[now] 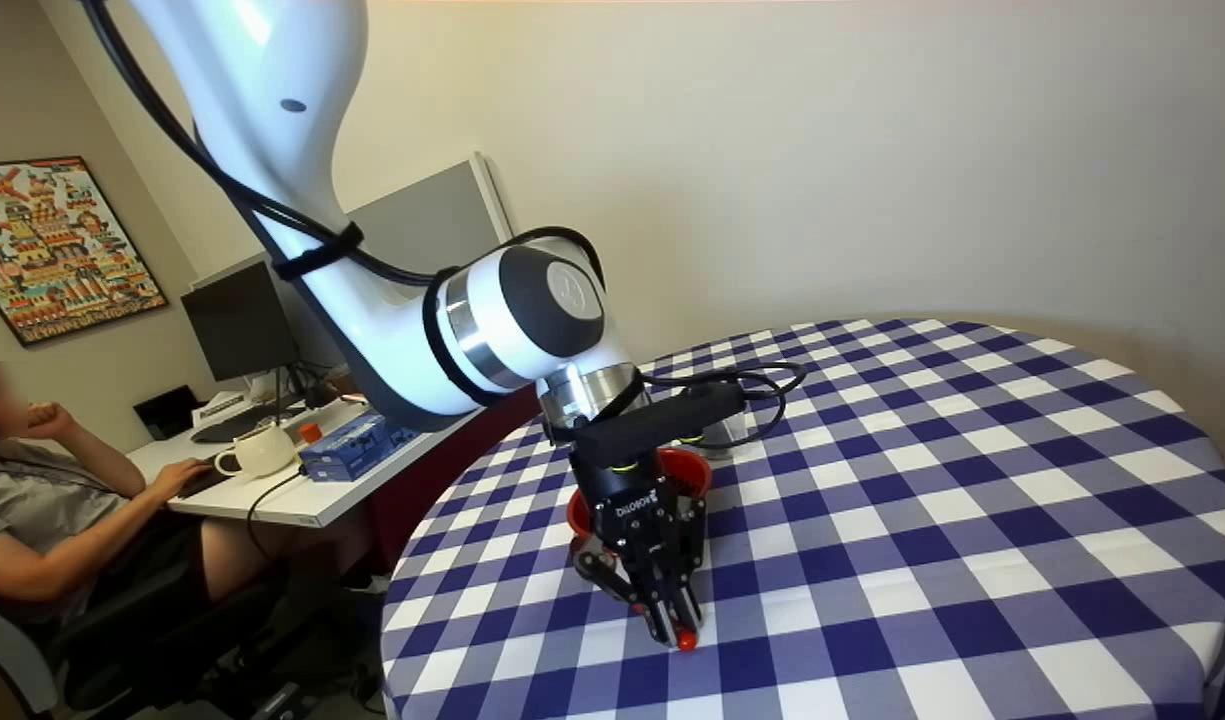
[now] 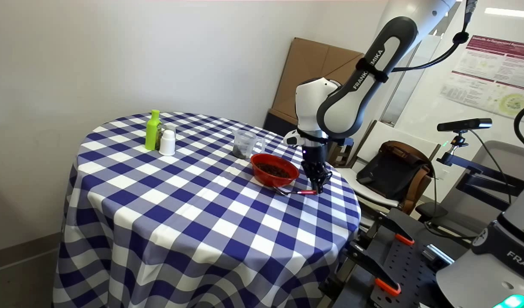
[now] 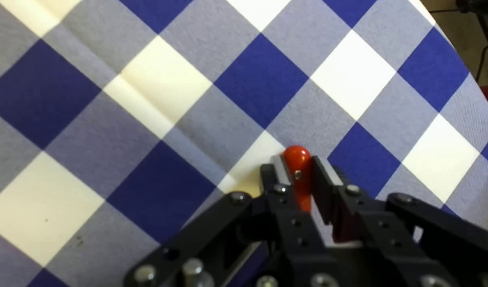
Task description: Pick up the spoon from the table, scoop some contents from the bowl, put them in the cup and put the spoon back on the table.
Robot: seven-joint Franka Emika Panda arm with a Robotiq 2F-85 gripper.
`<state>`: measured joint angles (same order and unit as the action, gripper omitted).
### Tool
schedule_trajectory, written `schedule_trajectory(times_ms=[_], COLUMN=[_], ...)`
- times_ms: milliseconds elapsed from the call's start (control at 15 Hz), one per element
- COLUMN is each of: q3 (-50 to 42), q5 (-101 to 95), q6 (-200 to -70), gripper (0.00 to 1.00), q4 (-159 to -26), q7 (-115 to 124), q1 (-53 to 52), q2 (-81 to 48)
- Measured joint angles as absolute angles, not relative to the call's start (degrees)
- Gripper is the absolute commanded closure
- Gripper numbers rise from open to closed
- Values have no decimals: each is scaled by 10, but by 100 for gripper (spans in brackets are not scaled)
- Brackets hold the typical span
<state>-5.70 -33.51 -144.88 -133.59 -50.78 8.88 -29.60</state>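
The spoon (image 2: 305,192) lies low at the cloth beside the bowl, its metal head near the bowl's base. Its orange-red handle end shows in the wrist view (image 3: 297,154) and in an exterior view (image 1: 686,640). My gripper (image 3: 298,169) points down with its fingers closed on both sides of the handle; it also shows in both exterior views (image 1: 678,622) (image 2: 317,188). The red bowl (image 2: 266,178) holds dark contents (image 2: 272,170); the arm partly hides the bowl (image 1: 688,466). The clear cup (image 2: 245,143) stands behind the bowl, with dark bits low inside.
On the checked table (image 2: 193,209) a green bottle (image 2: 152,131) and a white item (image 2: 167,143) stand farther away. The table's rounded edge is near the gripper. A person sits at a desk (image 1: 317,500) beside the table. A chair with a bag (image 2: 383,171) stands behind.
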Motion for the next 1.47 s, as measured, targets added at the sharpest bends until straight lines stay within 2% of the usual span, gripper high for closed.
schedule_trajectory(times_ms=[600, 1467], q3=[-42, 7], q5=[-319, -251], q6=[-1438, -1258], gripper=[95, 95], q4=[-1335, -1299], q7=[-517, -642], q1=[89, 71], q2=[-282, -187])
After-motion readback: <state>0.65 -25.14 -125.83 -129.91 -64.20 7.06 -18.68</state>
